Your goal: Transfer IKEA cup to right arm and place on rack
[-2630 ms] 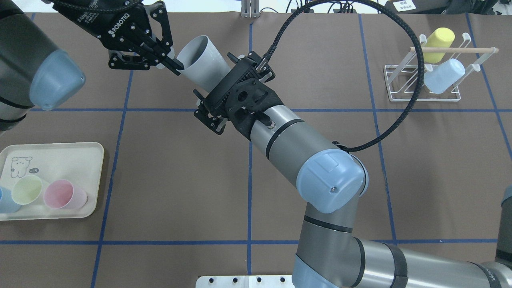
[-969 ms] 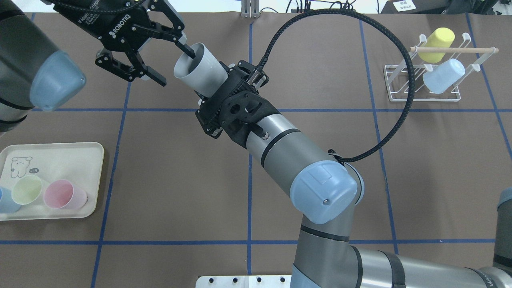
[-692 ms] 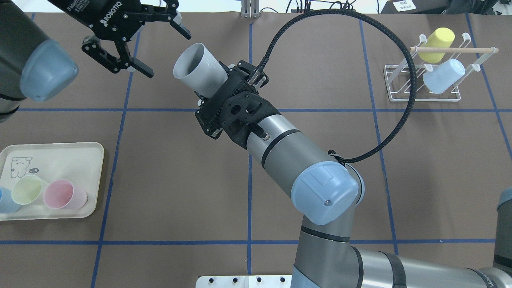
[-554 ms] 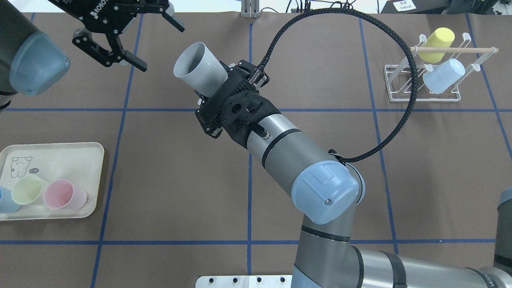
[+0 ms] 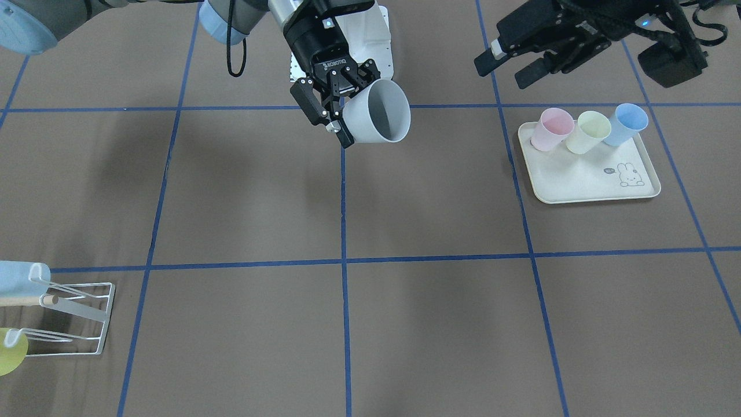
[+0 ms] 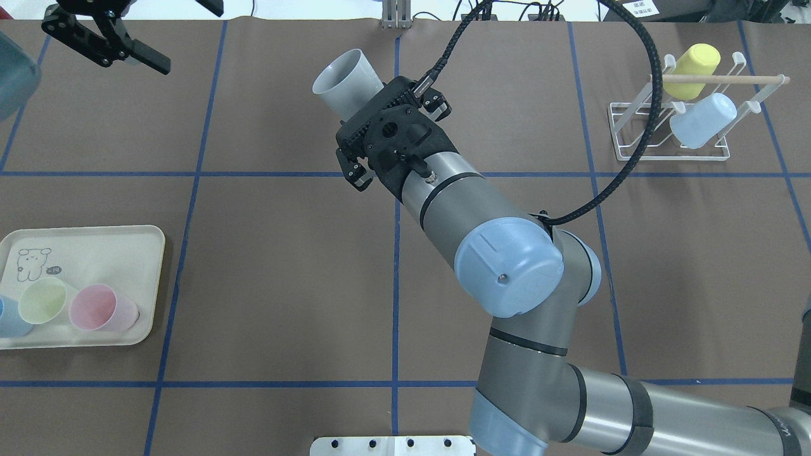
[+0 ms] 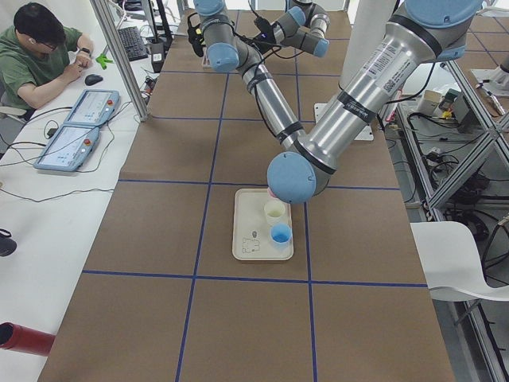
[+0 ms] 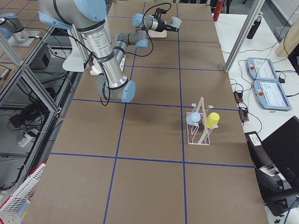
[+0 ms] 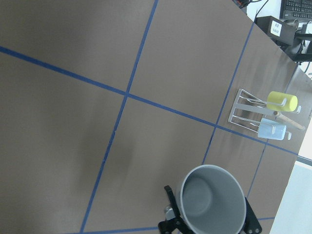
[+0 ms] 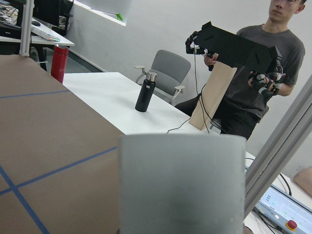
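Observation:
The IKEA cup (image 6: 347,79) is a plain grey tumbler held in the air over the far middle of the table. My right gripper (image 6: 374,107) is shut on its base, and its mouth tilts up and away from the wrist. The front view shows the same cup (image 5: 379,113) in that gripper (image 5: 341,113). My left gripper (image 6: 184,35) stands open and empty at the far left, well apart from the cup. Seen from the left wrist, the cup's mouth (image 9: 212,202) faces the camera. The white wire rack (image 6: 671,136) stands at the far right.
The rack carries a yellow cup (image 6: 694,60) and a light blue cup (image 6: 703,120) under its wooden dowel (image 6: 719,79). A cream tray (image 6: 95,253) at the near left holds pink, green and blue cups. A person (image 10: 253,87) stands beyond the table's far end.
My left gripper opened, let go of the cup's rim and drew back to the far left. My right arm then swung the cup to the right and further back.

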`<move>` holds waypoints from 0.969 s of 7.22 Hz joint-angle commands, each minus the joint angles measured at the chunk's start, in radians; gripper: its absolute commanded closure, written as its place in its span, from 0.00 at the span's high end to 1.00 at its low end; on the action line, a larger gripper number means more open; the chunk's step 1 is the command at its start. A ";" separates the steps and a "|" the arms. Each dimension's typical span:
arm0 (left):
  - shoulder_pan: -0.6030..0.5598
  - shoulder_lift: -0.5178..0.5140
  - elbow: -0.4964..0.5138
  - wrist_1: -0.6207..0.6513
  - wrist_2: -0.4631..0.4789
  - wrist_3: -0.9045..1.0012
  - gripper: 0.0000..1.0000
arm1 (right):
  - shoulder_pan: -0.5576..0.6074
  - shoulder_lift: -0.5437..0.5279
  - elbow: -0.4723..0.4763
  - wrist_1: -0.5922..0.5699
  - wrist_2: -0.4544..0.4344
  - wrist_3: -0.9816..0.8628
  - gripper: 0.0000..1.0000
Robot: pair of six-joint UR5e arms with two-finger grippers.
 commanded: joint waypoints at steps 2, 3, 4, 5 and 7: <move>-0.029 0.173 0.001 0.006 0.109 0.326 1.00 | 0.084 -0.002 0.019 -0.180 0.096 0.020 0.34; -0.055 0.225 0.002 0.008 0.115 0.443 1.00 | 0.123 -0.003 0.052 -0.284 0.158 0.017 0.34; -0.084 0.277 0.002 0.009 0.132 0.550 1.00 | 0.166 -0.005 0.086 -0.390 0.227 -0.002 0.34; -0.089 0.319 0.002 0.009 0.176 0.633 1.00 | 0.211 -0.004 0.102 -0.459 0.296 -0.028 0.34; -0.112 0.348 0.002 0.112 0.247 0.860 1.00 | 0.260 -0.005 0.103 -0.555 0.335 -0.121 0.34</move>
